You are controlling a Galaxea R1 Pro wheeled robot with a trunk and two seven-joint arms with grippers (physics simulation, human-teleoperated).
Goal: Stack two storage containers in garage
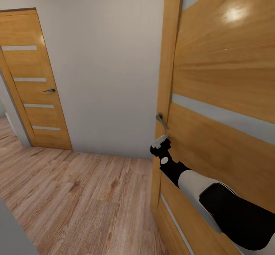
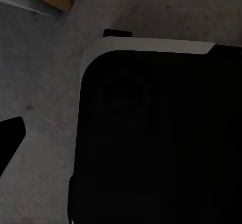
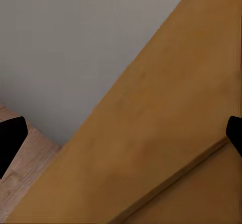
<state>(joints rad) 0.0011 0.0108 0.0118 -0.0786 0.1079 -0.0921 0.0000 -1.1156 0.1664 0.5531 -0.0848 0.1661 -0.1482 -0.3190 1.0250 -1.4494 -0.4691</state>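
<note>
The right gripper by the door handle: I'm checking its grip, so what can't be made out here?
- Head view: whether the right gripper touches the door handle; the flat view hides the depth between them.
- Right wrist view: the fingertips are cut off by the edges.
- Left wrist view: a dark body hides most.

We count two slatted wooden doors [image 1: 36, 83] [image 1: 225, 94], two door handles [image 1: 49, 90] [image 1: 161, 120], one arm [image 1: 214, 197] raised

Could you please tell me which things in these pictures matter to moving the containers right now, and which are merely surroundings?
Matters to the job:
- right end effector, beside the handle
- slatted light-wood door nearby, with grey metal lever handle

Surroundings:
- second slatted wooden door, farther off
- plain white wall
- light wood-plank floor
</note>
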